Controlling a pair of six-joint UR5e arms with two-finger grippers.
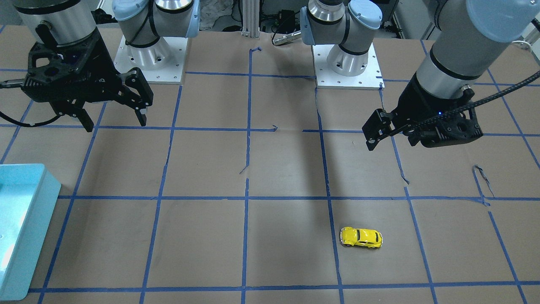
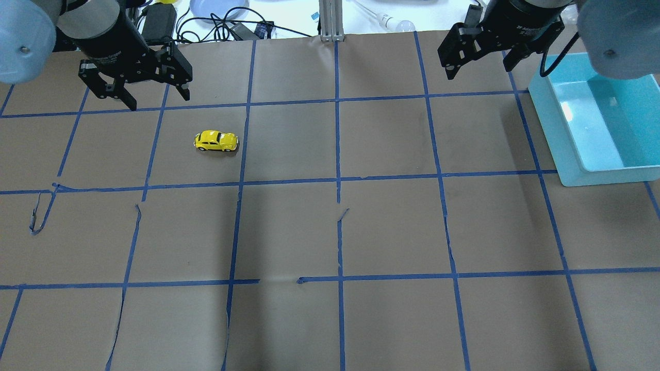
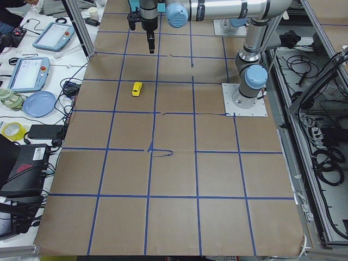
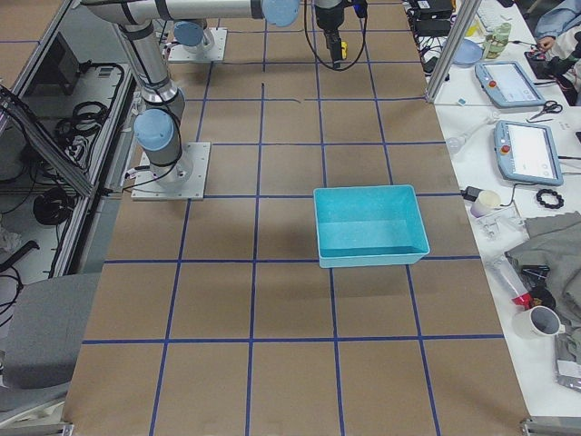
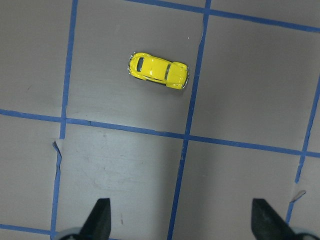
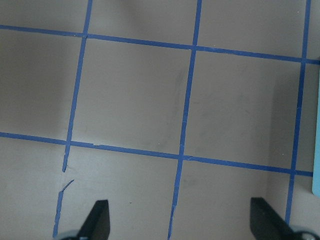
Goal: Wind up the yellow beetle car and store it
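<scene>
The yellow beetle car [image 2: 216, 141] stands on its wheels on the brown paper, on the left half of the table. It also shows in the front view [image 1: 361, 237], the left side view [image 3: 137, 88] and the left wrist view [image 5: 159, 71]. My left gripper [image 2: 159, 101] hangs open and empty above the table, nearer to me than the car and a little to its left; it also shows in the front view [image 1: 390, 141]. My right gripper [image 2: 478, 71] is open and empty at the far right, beside the teal bin; in the front view [image 1: 116, 123] its fingers are spread.
An open teal bin [image 2: 546, 123] sits at the table's right side, also seen in the front view [image 1: 38, 211] and the right side view [image 4: 370, 257]. Blue tape lines grid the brown paper. The arm bases [image 1: 149, 59] stand at the robot's edge.
</scene>
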